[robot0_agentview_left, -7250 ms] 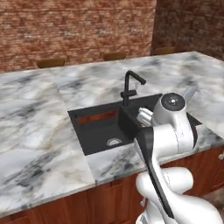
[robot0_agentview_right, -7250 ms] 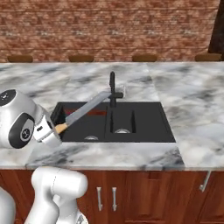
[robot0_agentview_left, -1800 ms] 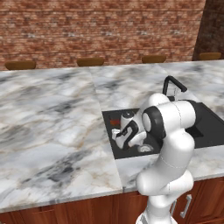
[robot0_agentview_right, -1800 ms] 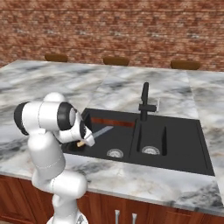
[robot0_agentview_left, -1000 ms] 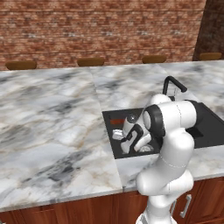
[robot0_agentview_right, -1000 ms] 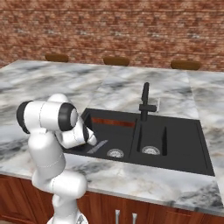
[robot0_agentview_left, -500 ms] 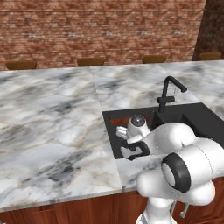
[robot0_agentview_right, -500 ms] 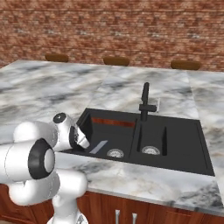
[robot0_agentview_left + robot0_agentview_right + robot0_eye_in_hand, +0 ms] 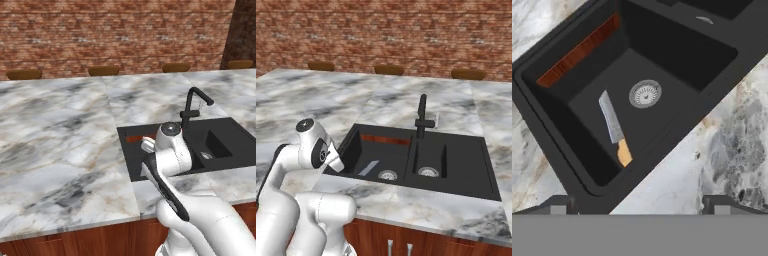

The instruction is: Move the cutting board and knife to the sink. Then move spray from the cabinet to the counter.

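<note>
Claw [image 9: 639, 210] spread wide and empty, poised above the near rim of the sink [image 9: 557, 150], fingertips [image 9: 558, 205] well apart at the bottom of the hand view. Knife [image 9: 615, 128] flat on the floor of the left basin, blade toward the far wall, yellow handle toward the near wall, beside the drain [image 9: 645, 93]. Cutting board [image 9: 578, 51] upright on edge against the far basin wall, seen as a reddish-brown strip. Sink half of the job apparently complete; spray nowhere visible. Main risks from here: clipping the faucet [image 9: 421, 117] or the sink rim while swinging the arm away, knocking the leaning board down onto the knife, or dragging an elbow across the counter [image 9: 60, 150] during the turn toward the cabinet.
</note>
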